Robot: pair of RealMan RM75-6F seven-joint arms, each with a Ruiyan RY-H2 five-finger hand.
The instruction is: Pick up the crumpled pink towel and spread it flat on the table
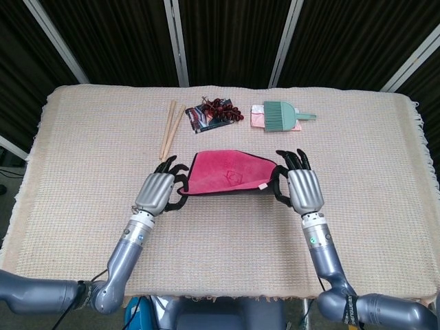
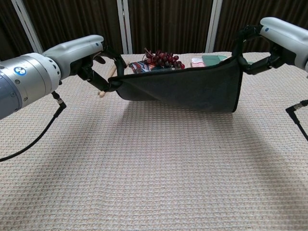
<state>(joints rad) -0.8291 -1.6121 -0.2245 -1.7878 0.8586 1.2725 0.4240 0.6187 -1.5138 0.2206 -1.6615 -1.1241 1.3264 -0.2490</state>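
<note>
**What the views hide**

In the chest view the pink towel [image 2: 192, 89] shows only its dark underside and screens part of the tabletop [image 2: 154, 168] behind it. The wooden sticks [image 2: 102, 91] are mostly behind the left hand [image 2: 96, 57]. The right hand [image 2: 269, 45] runs off the picture's edge.

One towel [image 1: 230, 173], two sticks [image 1: 170, 127], one grape bunch [image 1: 223, 107], one brush [image 1: 283, 116].
</note>
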